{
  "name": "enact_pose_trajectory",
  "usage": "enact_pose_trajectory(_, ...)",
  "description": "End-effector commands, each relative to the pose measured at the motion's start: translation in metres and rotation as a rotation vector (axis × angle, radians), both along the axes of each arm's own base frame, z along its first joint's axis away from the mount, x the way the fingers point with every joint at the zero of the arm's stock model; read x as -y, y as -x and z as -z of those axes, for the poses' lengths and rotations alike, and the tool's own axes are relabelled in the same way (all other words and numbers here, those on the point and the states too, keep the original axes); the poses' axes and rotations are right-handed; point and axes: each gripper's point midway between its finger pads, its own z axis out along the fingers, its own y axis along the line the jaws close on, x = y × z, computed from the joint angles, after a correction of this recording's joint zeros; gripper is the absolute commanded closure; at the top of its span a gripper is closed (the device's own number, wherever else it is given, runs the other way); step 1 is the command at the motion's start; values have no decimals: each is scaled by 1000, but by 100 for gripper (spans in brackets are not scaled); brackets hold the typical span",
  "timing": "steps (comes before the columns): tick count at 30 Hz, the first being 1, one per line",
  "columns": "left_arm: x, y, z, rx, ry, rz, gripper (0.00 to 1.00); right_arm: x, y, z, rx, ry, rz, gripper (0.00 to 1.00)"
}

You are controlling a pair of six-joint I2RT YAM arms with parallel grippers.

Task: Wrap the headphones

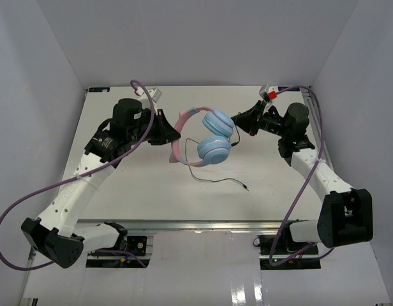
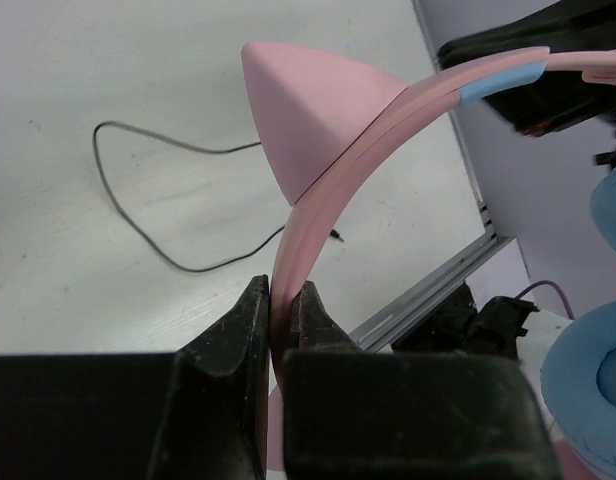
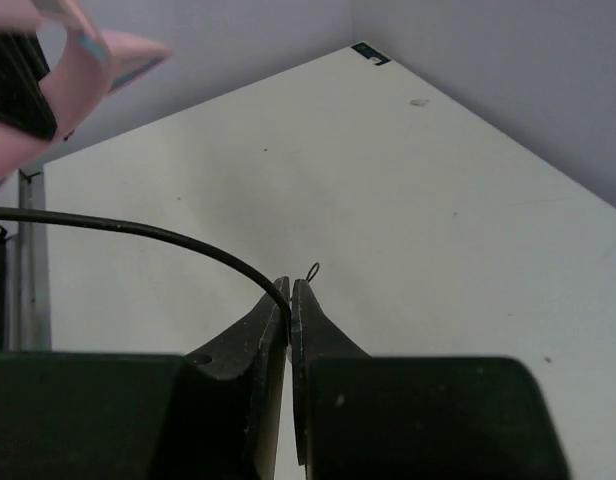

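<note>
The headphones hang above the table's middle, pink headband to the left, two light-blue ear cups to the right. My left gripper is shut on the headband, just below a pink cat ear. My right gripper is shut on the thin black cable close to the upper ear cup. The rest of the cable trails down onto the table and ends in the plug. An ear cup shows at the right of the left wrist view.
Thick purple robot cables loop along both arms. White walls enclose the table on the left, back and right. The table's front metal rail runs by the arm bases.
</note>
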Motion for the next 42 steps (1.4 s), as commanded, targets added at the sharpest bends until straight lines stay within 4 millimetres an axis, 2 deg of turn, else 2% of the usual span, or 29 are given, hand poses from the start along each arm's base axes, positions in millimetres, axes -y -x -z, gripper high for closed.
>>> enact_pose_trajectory(1, -11, -3, 31, 26, -77, -14, 100, 28, -11, -82, 347, 145, 172, 92)
enact_pose_trajectory(2, -14, -5, 42, 21, -108, -18, 100, 30, -11, -97, 392, 171, 184, 92)
enact_pose_trajectory(3, -15, -8, 49, 28, -136, -12, 100, 31, -9, -105, 395, 194, 186, 92)
enact_pose_trajectory(4, -15, -9, 61, 12, -159, -1, 100, 32, -10, -99, 396, 226, 191, 92)
enact_pose_trajectory(5, -10, -11, 72, 5, -169, 31, 100, 30, -11, -114, 471, 268, 196, 92)
enact_pose_trajectory(7, 2, -14, 91, -19, -179, 100, 100, 22, -8, -107, 473, 333, 167, 92)
enact_pose_trajectory(9, 17, -14, 101, -36, -176, 165, 100, 6, -2, -100, 504, 386, 125, 92)
enact_pose_trajectory(11, 35, -14, 105, -36, -182, 230, 100, -13, 8, -83, 527, 438, 69, 92)
enact_pose_trajectory(17, 71, -9, 104, -3, -201, 348, 100, -42, 24, -26, 517, 543, -46, 92)
enact_pose_trajectory(21, 84, -6, 95, 41, -191, 389, 100, -48, 24, 2, 497, 598, -69, 91)
enact_pose_trajectory(25, 93, 4, 85, 103, -166, 430, 100, -42, 10, 22, 469, 641, -9, 88)
enact_pose_trajectory(29, 92, 21, 77, 165, -141, 471, 100, -37, -4, 30, 452, 669, 37, 83)
enact_pose_trajectory(33, 86, 33, 70, 214, -123, 479, 100, -34, -12, 28, 393, 632, 44, 81)
enact_pose_trajectory(38, 75, 45, 63, 260, -107, 474, 100, -34, -7, 25, 326, 543, -24, 71)
enact_pose_trajectory(42, 71, 51, 59, 276, -100, 477, 100, -44, 8, 25, 278, 464, -134, 63)
